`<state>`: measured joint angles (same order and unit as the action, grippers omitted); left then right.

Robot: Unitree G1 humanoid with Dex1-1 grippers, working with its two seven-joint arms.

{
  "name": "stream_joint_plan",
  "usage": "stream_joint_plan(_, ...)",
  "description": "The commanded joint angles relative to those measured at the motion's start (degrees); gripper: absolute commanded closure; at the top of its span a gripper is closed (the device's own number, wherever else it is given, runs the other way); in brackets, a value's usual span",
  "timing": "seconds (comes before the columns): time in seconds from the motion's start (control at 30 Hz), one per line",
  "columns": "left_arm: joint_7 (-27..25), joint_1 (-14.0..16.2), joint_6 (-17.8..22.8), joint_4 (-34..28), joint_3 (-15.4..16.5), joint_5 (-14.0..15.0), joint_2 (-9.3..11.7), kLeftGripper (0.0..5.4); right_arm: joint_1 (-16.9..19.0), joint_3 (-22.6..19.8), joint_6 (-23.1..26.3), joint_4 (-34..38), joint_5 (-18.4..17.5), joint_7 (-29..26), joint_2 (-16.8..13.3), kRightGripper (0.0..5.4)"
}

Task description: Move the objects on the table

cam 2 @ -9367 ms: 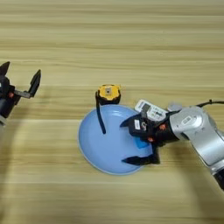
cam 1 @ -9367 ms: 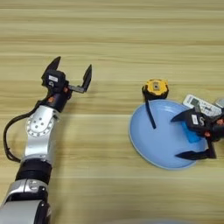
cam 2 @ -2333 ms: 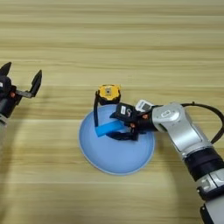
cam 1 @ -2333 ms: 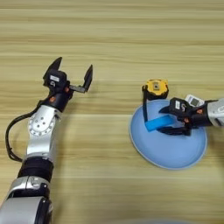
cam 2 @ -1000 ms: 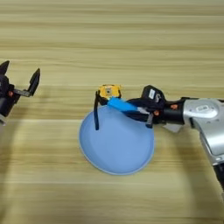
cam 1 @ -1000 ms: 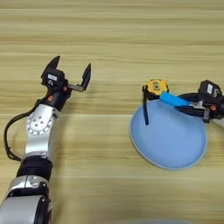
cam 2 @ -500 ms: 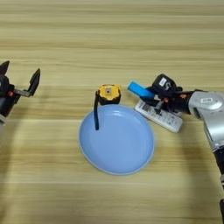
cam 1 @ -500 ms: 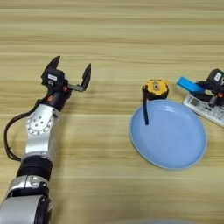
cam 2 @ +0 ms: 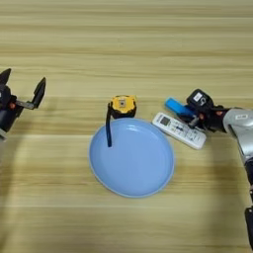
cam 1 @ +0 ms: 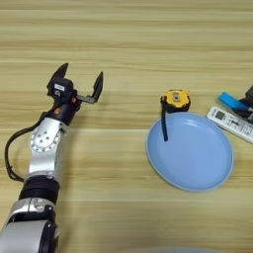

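1. I read this as a robot test bench in a lab or workshop; the view shows only the table, a light wooden top with plank-like grain running across, so I cannot tell the room beyond it.
2. What lies on it is a mixed set of household bits, not a working kit: a tape measure near centre, a light-blue plate at 6 o'clock of it, a white remote control at 3 o'clock.
3. A bare metal robot arm with an exposed black cable at 8 o'clock fits a lab rig.
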<state>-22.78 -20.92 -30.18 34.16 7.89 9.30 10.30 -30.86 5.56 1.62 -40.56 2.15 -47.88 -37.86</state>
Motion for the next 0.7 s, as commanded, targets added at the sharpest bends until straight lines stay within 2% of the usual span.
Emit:
stream_joint_plan(0.03, -0.2, -0.5, -0.4, 0.7, -0.1, -0.1, 0.5, 0.00, -2.3, 0.5, -1.8, -3.1, 1.3, 0.0, 0.5, 3.98)
stream_joint_plan(0.4, -0.2, -0.5, -0.4, 0.7, -0.2, -0.1, 0.4, 0.00, -2.9, 1.0, -3.3, -5.0, 1.6, -0.7, 0.9, 3.98)
stream_joint_plan(0.43, -0.2, -0.5, -0.4, 0.7, -0.2, -0.1, 0.4, 0.00, -2.9, 1.0, -3.3, -4.9, 1.6, -0.8, 0.9, 3.69)
stream_joint_plan(0.7, -0.1, -0.6, -0.4, 0.7, -0.2, -0.2, 0.3, 0.00, -3.0, 1.0, -3.4, -4.7, 1.5, -1.0, 1.0, 2.91)
